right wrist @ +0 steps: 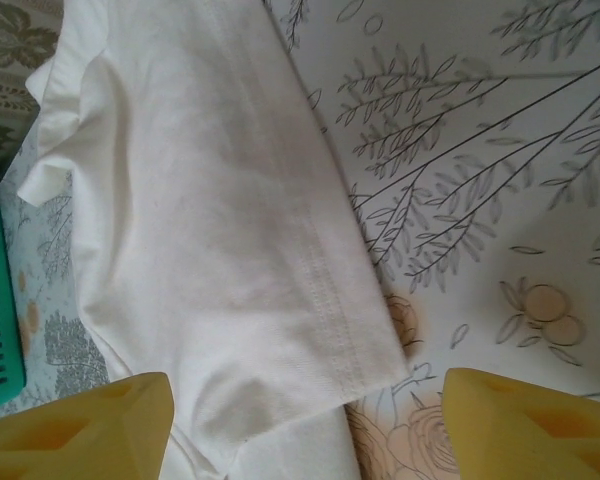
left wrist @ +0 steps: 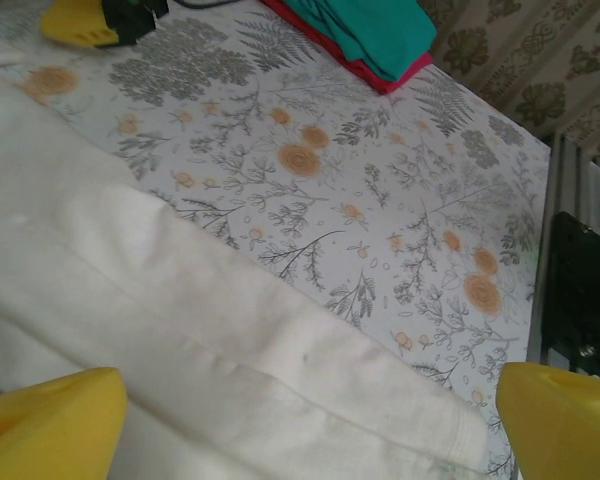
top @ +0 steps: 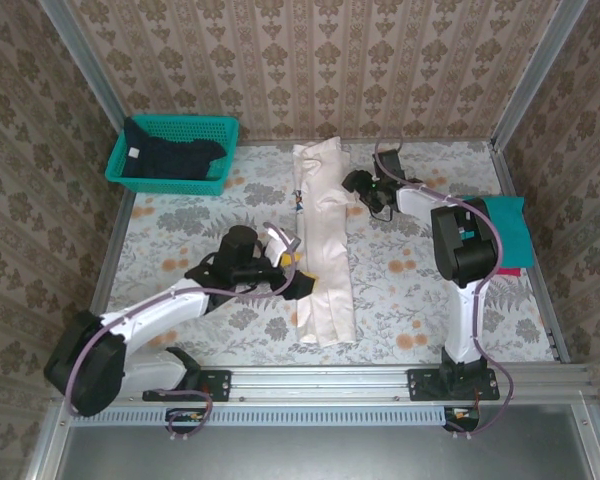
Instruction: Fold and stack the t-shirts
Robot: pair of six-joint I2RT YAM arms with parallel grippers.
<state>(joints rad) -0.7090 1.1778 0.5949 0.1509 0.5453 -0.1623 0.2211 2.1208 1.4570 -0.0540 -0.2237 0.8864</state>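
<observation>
Cream shirt (top: 322, 240) lies folded into a long narrow strip down the middle of the bench (top: 180, 225), running from the far side toward the near edge, print mostly hidden.

L arm reaches in from the near left. Left gripper (top: 292, 270) sits at the strip's left edge, lower half. In the left wrist view its jaws are spread wide, released, w/ the cream cloth (left wrist: 230, 330) spanning most of the gap between the yellow fingertips (left wrist: 40, 420); nothing pinched.

Right gripper (top: 368, 190) sits at the strip's right edge, upper half. In the right wrist view it's also released, yellow fingertips (right wrist: 80, 425) far apart, a hemmed sleeve of the cream shirt (right wrist: 210, 220) lying flat below them.

Teal shirt (top: 505, 228) is folded at the bench's right edge, well apart from the strip, w/ a red layer (left wrist: 395, 82) under it. Navy shirt (top: 165, 155) lies bunched in the teal basket (top: 170, 184) at the far left corner.
</observation>
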